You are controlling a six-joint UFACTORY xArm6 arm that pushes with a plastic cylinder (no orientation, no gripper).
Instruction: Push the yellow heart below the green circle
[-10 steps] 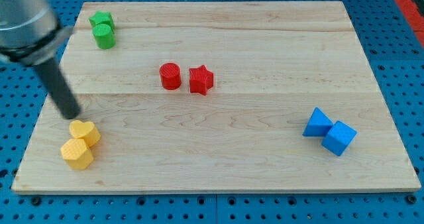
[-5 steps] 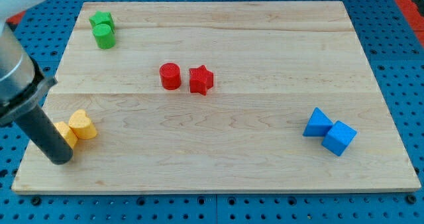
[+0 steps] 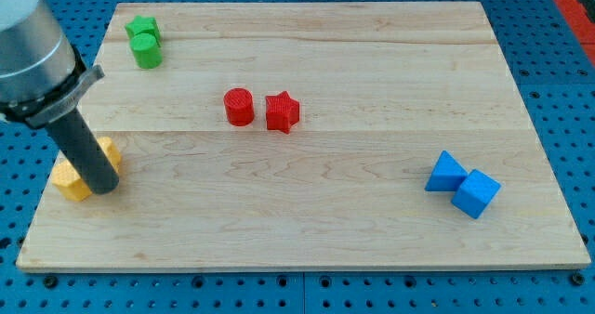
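Observation:
The yellow heart (image 3: 109,150) lies near the board's left edge, mostly hidden behind my rod. My tip (image 3: 104,188) rests just below and in front of it, touching or nearly touching. A second yellow block (image 3: 69,178), shape unclear, sits just left of the tip. The green circle (image 3: 146,51) stands at the view's top left, with a green block (image 3: 142,28) right behind it. The heart is well below the green circle and slightly to its left.
A red cylinder (image 3: 239,107) and a red star (image 3: 282,111) sit side by side mid-board. Two blue blocks (image 3: 446,172) (image 3: 476,193) touch at the right. The wooden board's left edge (image 3: 45,198) is close to the yellow blocks.
My rod swung down past the yellow blocks, then back up and right. The yellow heart and the other yellow block have moved up and left, toward the board's left edge.

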